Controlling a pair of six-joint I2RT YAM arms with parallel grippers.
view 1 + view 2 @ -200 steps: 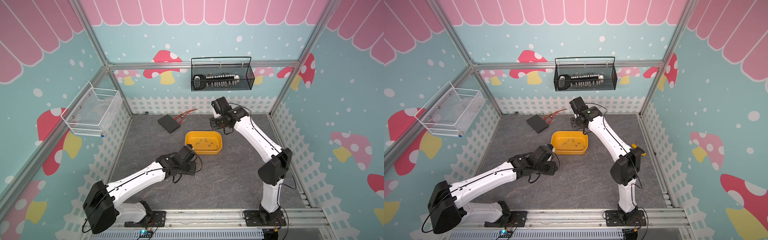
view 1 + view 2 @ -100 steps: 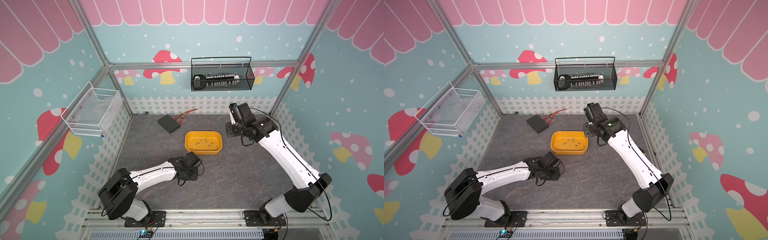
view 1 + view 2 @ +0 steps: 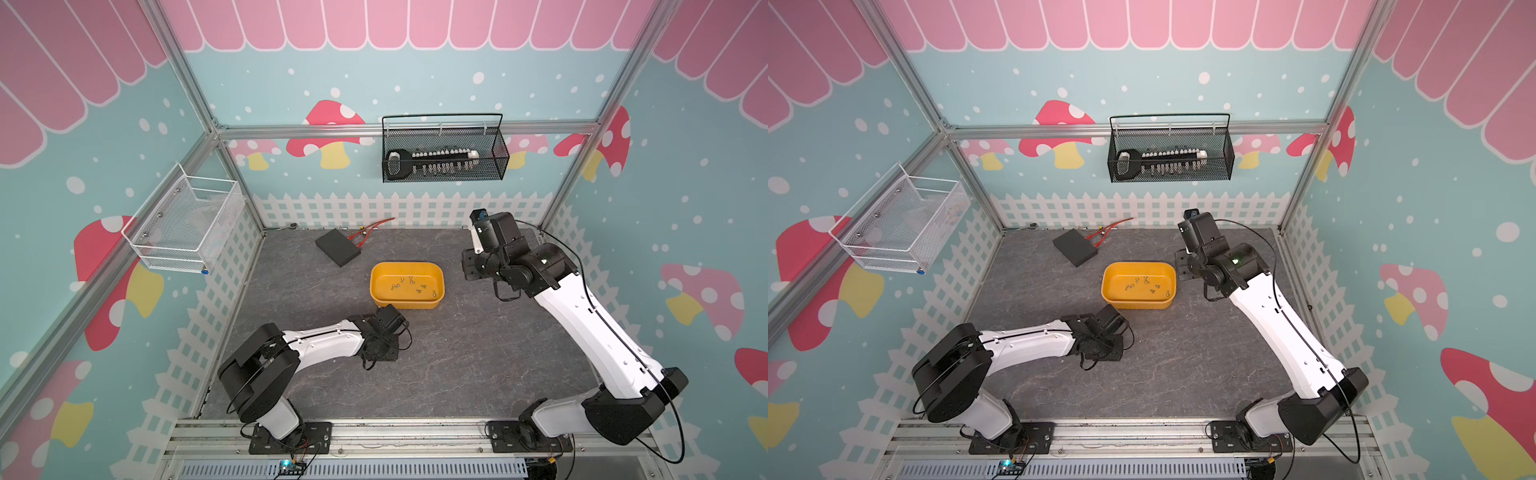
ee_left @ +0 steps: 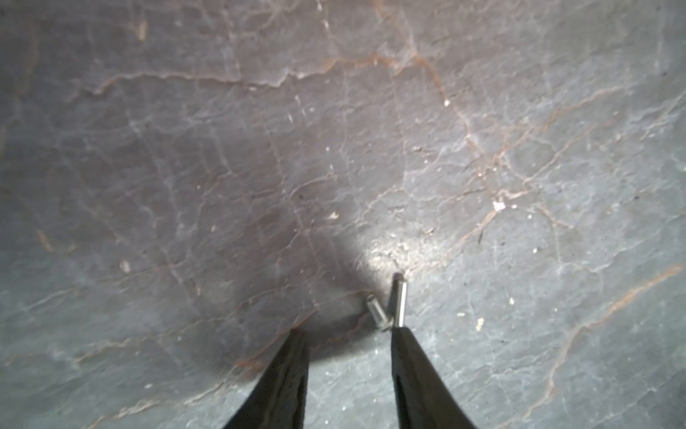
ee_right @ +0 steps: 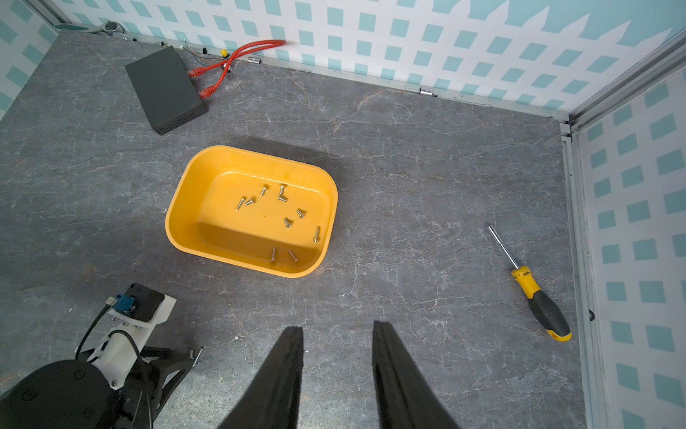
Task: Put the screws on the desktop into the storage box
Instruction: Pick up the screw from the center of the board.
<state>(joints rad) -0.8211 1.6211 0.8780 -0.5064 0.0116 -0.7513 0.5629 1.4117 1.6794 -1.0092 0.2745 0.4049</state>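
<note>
Two loose screws lie on the desktop (image 4: 185, 167): a short screw (image 4: 376, 312) and a longer screw (image 4: 399, 302). My left gripper (image 4: 347, 332) stands open low over them, one fingertip (image 4: 399, 334) right at their heads, and nothing is between the jaws. In both top views this left gripper (image 3: 384, 347) is just in front of the yellow storage box (image 3: 407, 306) (image 3: 1138, 305). The box (image 5: 260, 151) holds several screws (image 5: 287, 223). My right gripper (image 5: 337, 327) (image 3: 471, 266) is open and empty, raised to the right of the box.
A yellow-handled screwdriver (image 5: 538, 297) lies near the right wall. A flat black box (image 5: 163, 89) with red cables (image 5: 237, 55) sits at the back left. A black wire basket (image 3: 442, 153) with sockets hangs on the back wall. A white mesh basket (image 3: 187, 224) hangs on the left wall.
My right arm has swung from behind the storage box to its right side. My left arm has folded back, with its gripper coming down low in front of the box.
</note>
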